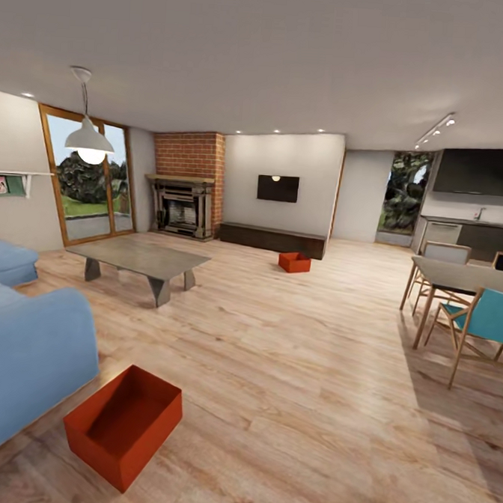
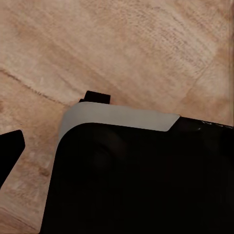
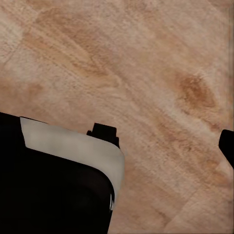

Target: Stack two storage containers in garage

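Head cam looks across the living room: near storage container [image 1: 123,425] sits on the wood-plank floor [image 1: 295,375] beside the blue sofa [image 1: 26,363], open side up, empty. Far storage container [image 1: 294,262] is on the same floor just in front of the dark low TV cabinet [image 1: 273,239], well apart from the first. Grey low table [image 1: 140,261] sits between sofa and brick fireplace [image 1: 185,194]; dining table with chairs [image 1: 458,296] at right. Left gripper [image 2: 53,122]: dark finger parts over bare planks, nothing between them, can't tell the jaw gap. Right gripper [image 3: 165,139]: same, dark finger parts over bare planks, holding nothing, gap unreadable. Neither container is near either gripper in the wrist cams.
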